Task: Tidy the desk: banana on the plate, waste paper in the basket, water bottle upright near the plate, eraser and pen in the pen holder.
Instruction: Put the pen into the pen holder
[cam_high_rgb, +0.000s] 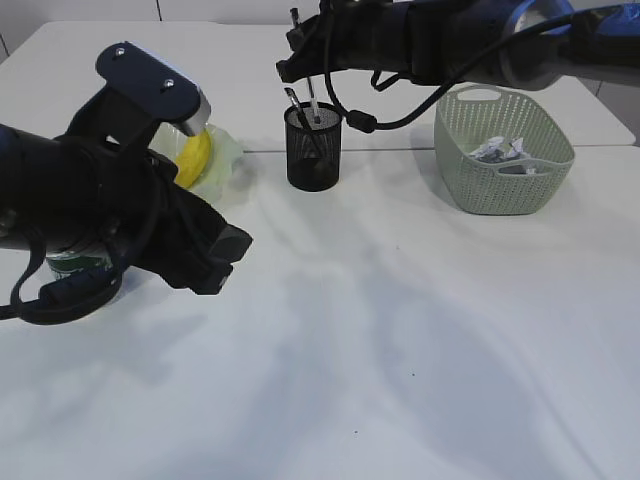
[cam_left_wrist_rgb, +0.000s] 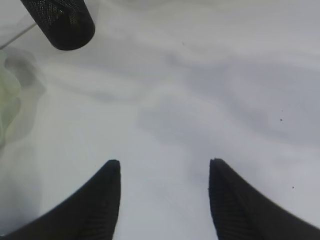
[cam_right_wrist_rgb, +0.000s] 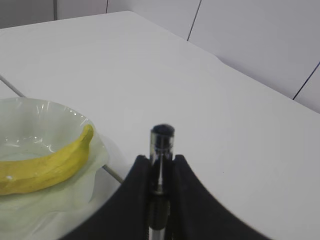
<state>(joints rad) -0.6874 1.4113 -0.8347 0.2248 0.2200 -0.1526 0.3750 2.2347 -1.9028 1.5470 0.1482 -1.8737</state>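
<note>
My right gripper (cam_right_wrist_rgb: 161, 159) is shut on a clear pen (cam_right_wrist_rgb: 162, 137) and hangs above the black mesh pen holder (cam_high_rgb: 313, 150). In the exterior view the pen (cam_high_rgb: 313, 100) runs down from the gripper (cam_high_rgb: 300, 45) into the holder's mouth. The banana (cam_high_rgb: 193, 158) lies on the pale green plate (cam_high_rgb: 226, 150). Crumpled waste paper (cam_high_rgb: 500, 150) sits in the green basket (cam_high_rgb: 545, 175). My left gripper (cam_left_wrist_rgb: 164, 165) is open over bare table, with nothing between its fingers. The water bottle (cam_high_rgb: 78, 263) is mostly hidden behind the left arm; only its green label shows. The eraser is out of view.
A second dark stick (cam_high_rgb: 292, 100) stands in the pen holder. The left arm (cam_high_rgb: 110, 200) covers the table's left side, and the right arm (cam_high_rgb: 450, 40) spans the back above the basket. A seam between two tables (cam_high_rgb: 400, 150) runs behind the holder.
</note>
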